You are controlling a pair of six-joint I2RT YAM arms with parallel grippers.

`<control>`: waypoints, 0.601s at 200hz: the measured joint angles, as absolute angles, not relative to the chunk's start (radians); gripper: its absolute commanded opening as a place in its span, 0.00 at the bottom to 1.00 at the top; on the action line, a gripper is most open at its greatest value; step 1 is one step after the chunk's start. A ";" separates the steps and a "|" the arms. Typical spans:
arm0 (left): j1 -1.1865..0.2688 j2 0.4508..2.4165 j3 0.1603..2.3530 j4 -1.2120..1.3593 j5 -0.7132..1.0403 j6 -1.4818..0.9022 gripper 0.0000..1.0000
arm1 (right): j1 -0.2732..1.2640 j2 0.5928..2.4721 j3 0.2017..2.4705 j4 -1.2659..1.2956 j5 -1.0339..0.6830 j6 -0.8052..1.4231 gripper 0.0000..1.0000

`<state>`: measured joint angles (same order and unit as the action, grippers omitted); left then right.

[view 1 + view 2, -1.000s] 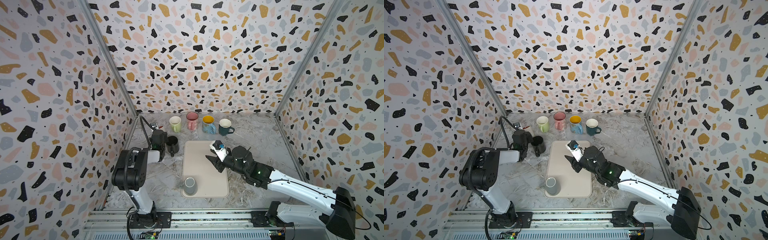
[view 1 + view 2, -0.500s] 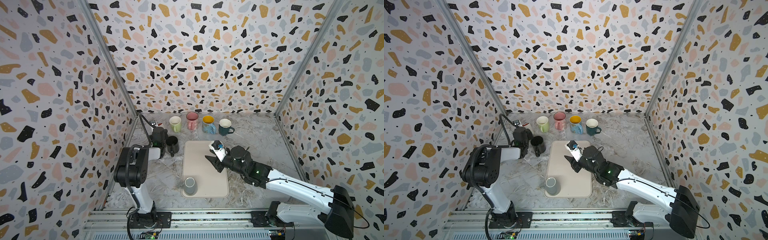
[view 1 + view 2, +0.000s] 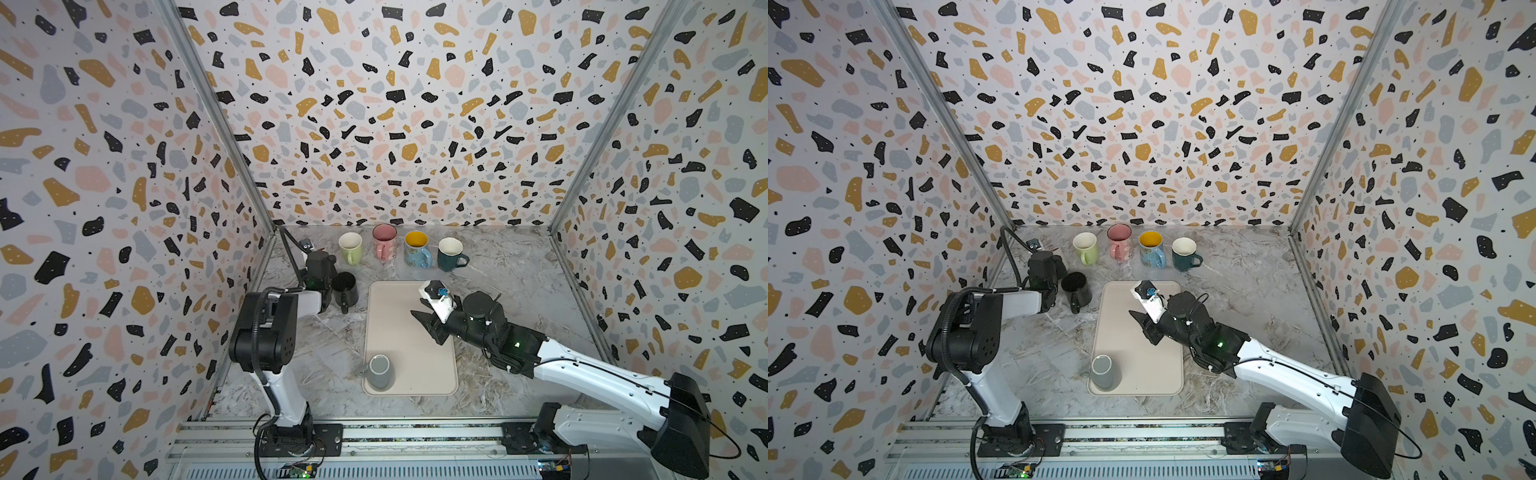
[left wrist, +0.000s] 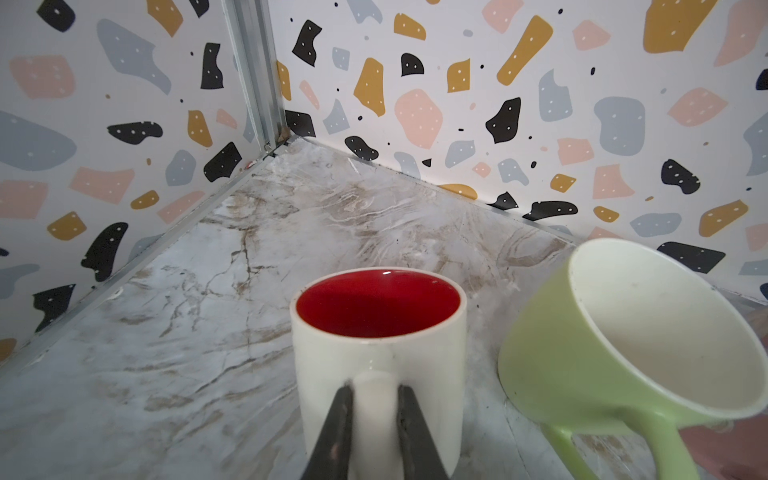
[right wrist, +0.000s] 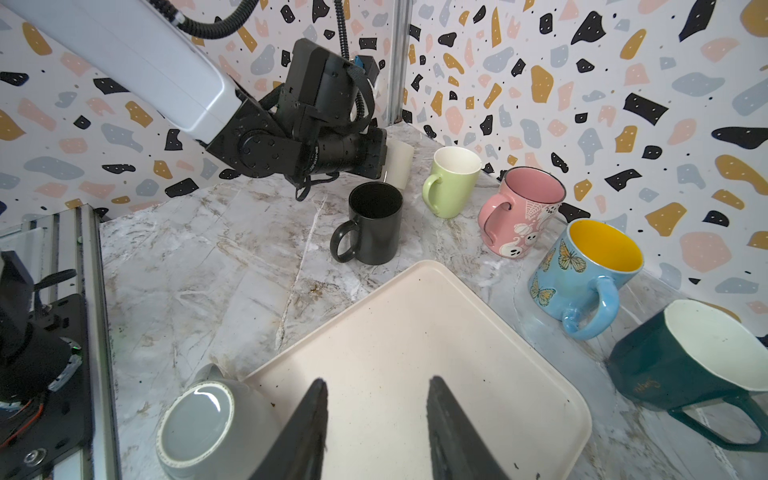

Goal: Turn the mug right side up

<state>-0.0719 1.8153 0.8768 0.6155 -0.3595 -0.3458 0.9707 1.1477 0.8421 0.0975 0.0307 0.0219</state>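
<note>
Right claw point(image 3: 424, 327), jaws part open and empty, hangs over the cream tray point(image 3: 409, 361). Just on my side of it, at the tray's near left corner, a grey mug point(image 3: 380, 372) sits mouth down with its glossy base ring facing up. I'd say that one wants turning too.

Farther back, past the black mug point(image 3: 345, 289), the left claw point(image 4: 374, 392) is pinched tight on the handle point(image 4: 374, 419) of a white mug point(image 4: 378, 353). This looks like the mug in hand: white outside, red glaze inside, mouth up, handle toward the claw. It is at the far left corner of the tabletop point(image 3: 498, 282), just beside the green mug point(image 4: 602, 353) that ends the back row. I can't make out whether its base touches the tabletop.

To finish well, I'd want it lowered flat and the jaws opened only once it stands by itself. Then the claw should draw straight back along the handle, clear of the green mug and the black one beside the wrist.
</note>
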 measured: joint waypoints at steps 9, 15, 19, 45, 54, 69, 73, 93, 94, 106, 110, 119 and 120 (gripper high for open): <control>-0.072 1.785 0.834 0.635 -0.356 -0.353 0.00 | 0.971 1.147 0.842 0.097 0.031 0.022 0.41; -0.072 1.760 0.805 0.643 -0.356 -0.356 0.00 | 0.971 1.145 0.842 0.097 0.030 0.023 0.41; -0.072 1.747 0.789 0.648 -0.357 -0.356 0.00 | 0.970 1.145 0.842 0.097 0.030 0.024 0.41; -0.072 1.626 0.713 0.661 -0.356 -0.355 0.00 | 0.970 1.129 0.833 0.098 0.030 0.028 0.41; -0.072 1.583 0.698 0.673 -0.356 -0.353 0.00 | 0.970 1.124 0.829 0.098 0.030 0.029 0.41; -0.072 1.499 0.673 0.703 -0.345 -0.352 0.00 | 0.970 1.117 0.823 0.098 0.029 0.033 0.41; -0.072 1.479 0.667 0.712 -0.341 -0.352 0.00 | 0.970 1.116 0.822 0.098 0.028 0.034 0.41; -0.072 1.380 0.642 0.746 -0.280 -0.352 0.00 | 0.968 1.115 0.822 0.098 0.019 0.041 0.41; -0.071 1.377 0.642 0.747 -0.276 -0.352 0.00 | 0.967 1.115 0.822 0.097 0.017 0.042 0.41; -0.068 1.323 0.630 0.759 -0.215 -0.353 0.00 | 0.960 1.115 0.822 0.097 0.000 0.049 0.41; -0.068 1.309 0.627 0.762 -0.194 -0.356 0.00 | 0.954 1.115 0.822 0.096 -0.012 0.056 0.41; -0.067 1.276 0.619 0.769 -0.134 -0.365 0.00 | 0.939 1.115 0.822 0.094 -0.038 0.067 0.42; -0.067 1.273 0.619 0.770 -0.130 -0.367 0.00 | 0.937 1.115 0.822 0.094 -0.041 0.068 0.42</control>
<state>-0.0669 1.2732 0.6186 0.7696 -0.1295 -0.3668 0.9375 1.1149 0.8219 0.0937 -0.0414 0.0685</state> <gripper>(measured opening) 0.143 0.412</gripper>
